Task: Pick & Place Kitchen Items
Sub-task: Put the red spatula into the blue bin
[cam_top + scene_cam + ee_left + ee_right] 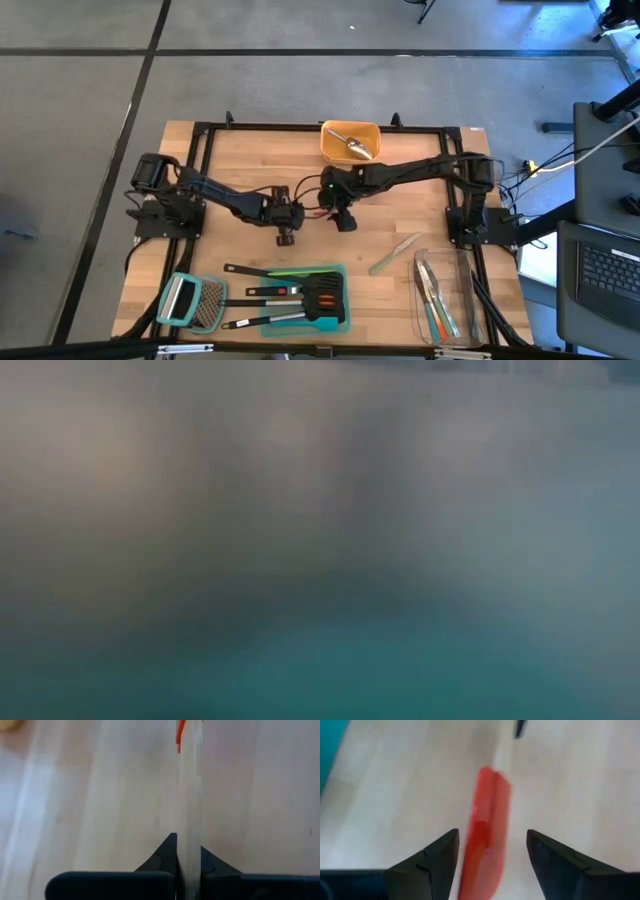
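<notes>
A red turner with a pale handle (pixel 189 795) is at the table's middle. In the high view only a little of its red (pixel 322 197) shows between the two arms. My left gripper (pixel 186 842), just left of the table's middle (pixel 285 232), is shut on the handle. The red blade (pixel 487 830) stands between the open fingers of my right gripper (pixel 492 837), with a gap on each side; that gripper is just right of middle (pixel 343 218). A knife with a pale green handle (pixel 393 254) lies flat on the wood. My left gripper pinches the turner's pale handle (pixel 189 827) between its two fingers. The handle runs on ahead of the fingers to its red end (pixel 179 735). Whether the turner rests on the table or hangs clear, I cannot tell.
An orange container (pixel 350 128) with a silver scoop stands at the far edge. Near the front lie a teal tray (pixel 340 322) with black turners, a grater with a light-blue handle (pixel 190 300), and at the right a clear container (pixel 462 270) with several utensils. The low view is blurred.
</notes>
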You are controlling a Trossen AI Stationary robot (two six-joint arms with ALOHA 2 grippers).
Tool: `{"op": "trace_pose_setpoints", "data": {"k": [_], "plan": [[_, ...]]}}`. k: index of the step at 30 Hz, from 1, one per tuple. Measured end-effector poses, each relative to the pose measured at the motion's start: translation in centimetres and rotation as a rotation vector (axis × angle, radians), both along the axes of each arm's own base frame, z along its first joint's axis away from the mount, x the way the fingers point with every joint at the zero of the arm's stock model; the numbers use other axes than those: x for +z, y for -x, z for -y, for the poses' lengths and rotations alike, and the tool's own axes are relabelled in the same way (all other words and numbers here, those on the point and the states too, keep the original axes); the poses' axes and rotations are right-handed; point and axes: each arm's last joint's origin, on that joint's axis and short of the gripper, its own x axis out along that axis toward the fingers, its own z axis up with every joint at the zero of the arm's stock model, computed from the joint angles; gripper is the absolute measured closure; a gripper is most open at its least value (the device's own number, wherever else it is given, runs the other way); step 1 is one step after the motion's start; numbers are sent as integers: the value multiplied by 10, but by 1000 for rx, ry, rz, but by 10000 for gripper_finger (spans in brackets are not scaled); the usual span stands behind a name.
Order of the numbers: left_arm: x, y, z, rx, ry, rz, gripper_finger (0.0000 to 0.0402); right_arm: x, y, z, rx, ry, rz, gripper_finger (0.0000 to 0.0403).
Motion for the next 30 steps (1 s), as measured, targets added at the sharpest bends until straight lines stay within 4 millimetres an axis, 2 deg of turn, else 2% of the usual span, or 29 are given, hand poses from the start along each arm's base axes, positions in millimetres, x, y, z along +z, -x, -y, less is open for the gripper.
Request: {"op": "trace_pose_setpoints", "data": {"k": [9, 15, 21, 30], "plan": [[29, 13, -1, 32, 22, 36, 400, 34, 10, -14, 93, 66, 55, 167], [47, 24, 1, 41, 89, 61, 400, 55, 16, -26, 61, 139, 96, 167], [61, 37, 11, 57, 149, 77, 400, 77, 28, -39, 39, 163, 120, 167], [69, 51, 36, 61, 241, 74, 400, 106, 46, -59, 38, 122, 168, 166]]}}
